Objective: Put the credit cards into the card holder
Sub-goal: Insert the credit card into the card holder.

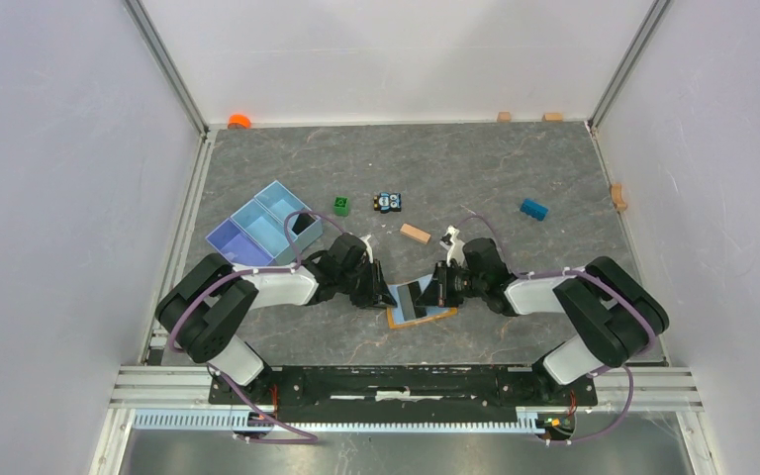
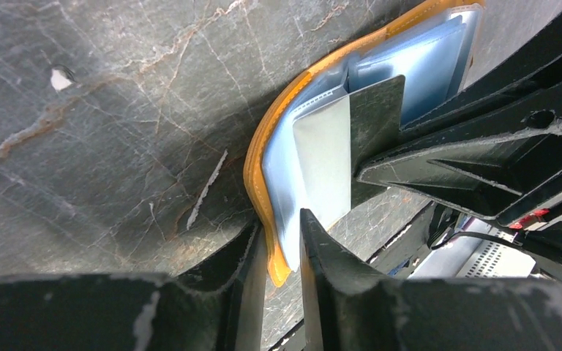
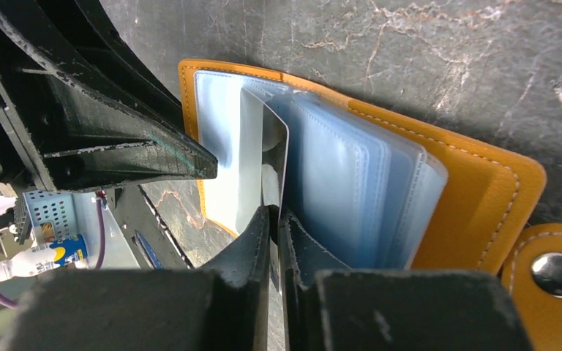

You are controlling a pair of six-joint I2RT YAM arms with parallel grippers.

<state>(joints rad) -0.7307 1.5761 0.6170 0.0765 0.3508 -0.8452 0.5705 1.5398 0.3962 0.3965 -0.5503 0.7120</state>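
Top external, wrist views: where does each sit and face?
Top external: above and behind, facing table; left arm, right arm show.
Left wrist: on left arm, facing card holder; left end effector slightly open around its edge.
Right wrist: on right arm, facing card holder; right end effector pinches credit card.
Wrist views share card holder, credit card.

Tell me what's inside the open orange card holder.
Clear plastic sleeves fill the orange folding card holder. A thin grey card, pinched by the right pincer, stands among them. Whether other cards sit in the sleeves is hidden.
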